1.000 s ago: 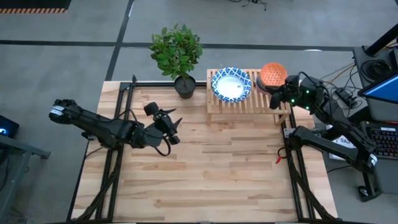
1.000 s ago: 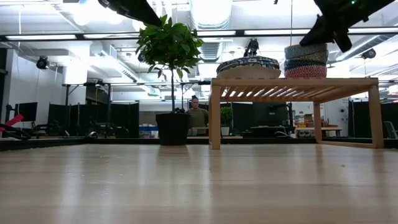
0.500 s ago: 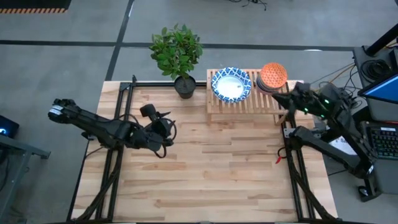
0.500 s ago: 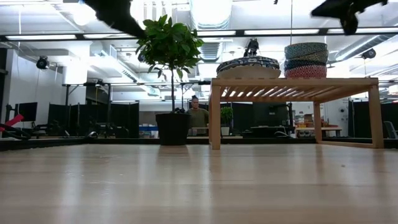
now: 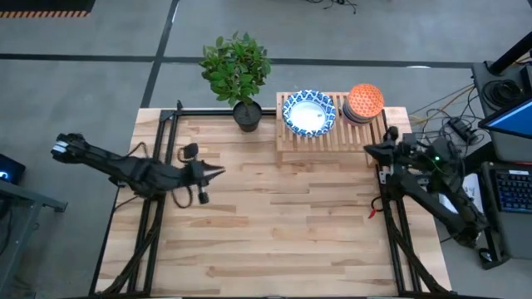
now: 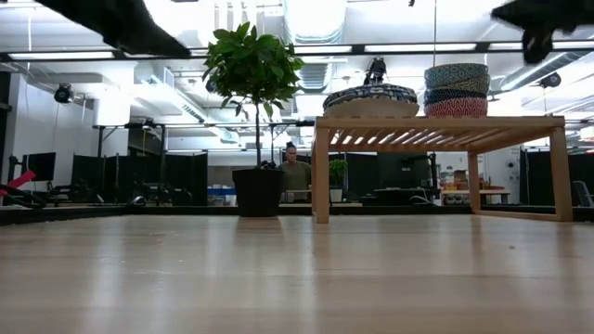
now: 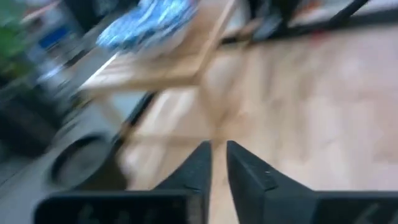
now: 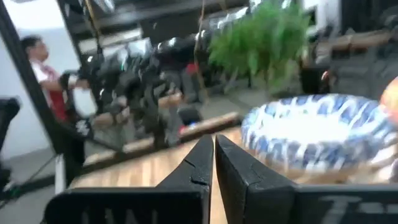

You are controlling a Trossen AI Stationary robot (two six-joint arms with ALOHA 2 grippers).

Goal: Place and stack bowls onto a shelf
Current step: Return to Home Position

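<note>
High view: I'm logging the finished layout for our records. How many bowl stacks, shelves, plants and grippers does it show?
Bowl stacks: 2, the blue-and-white stack and the orange-topped stack
Shelf: 1
Potted plant: 1
Grippers: 2, the left gripper and the right gripper, both off the shelf
Total: 6

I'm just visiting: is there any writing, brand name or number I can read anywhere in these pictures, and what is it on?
No text can be read in any view.
Blue-and-white bowl and orange bowl on the shelf: patterns only, no letters.
Blue screen and keyboard beside the table: anything on them is too small to read.
</note>
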